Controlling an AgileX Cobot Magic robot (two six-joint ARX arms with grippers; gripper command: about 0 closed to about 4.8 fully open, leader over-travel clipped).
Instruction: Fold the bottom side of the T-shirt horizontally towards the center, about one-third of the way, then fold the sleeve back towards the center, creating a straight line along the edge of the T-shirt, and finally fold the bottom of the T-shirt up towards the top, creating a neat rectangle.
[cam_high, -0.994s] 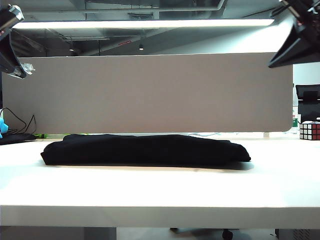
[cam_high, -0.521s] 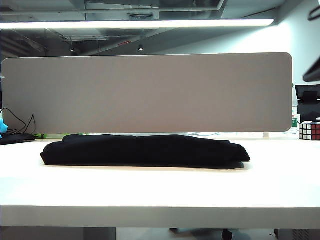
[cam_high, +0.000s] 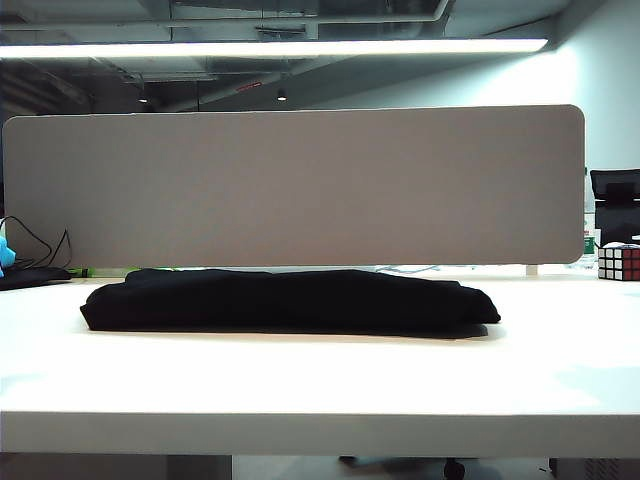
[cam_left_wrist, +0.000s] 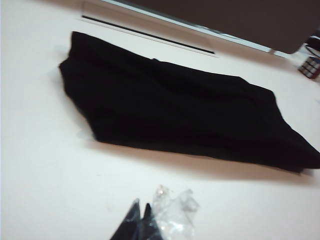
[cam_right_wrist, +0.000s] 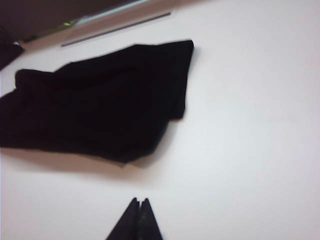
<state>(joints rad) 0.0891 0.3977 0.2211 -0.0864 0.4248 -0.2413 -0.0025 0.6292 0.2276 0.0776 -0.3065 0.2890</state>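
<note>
The black T-shirt lies folded into a long flat bundle across the middle of the white table. It shows from above in the left wrist view and in the right wrist view. Its bottom edge and sleeve cannot be told apart in the folds. My left gripper hangs well clear of the cloth, fingers pressed together, with a scrap of clear film clinging beside them. My right gripper is also shut and empty, apart from the shirt. Neither gripper shows in the exterior view.
A grey partition panel stands along the table's back edge. A puzzle cube sits at the far right. Black cables and a blue object lie at the far left.
Both arms, seen at the exterior view's upper corners a second ago, have withdrawn out of that view. The folded shirt has stayed in place.
</note>
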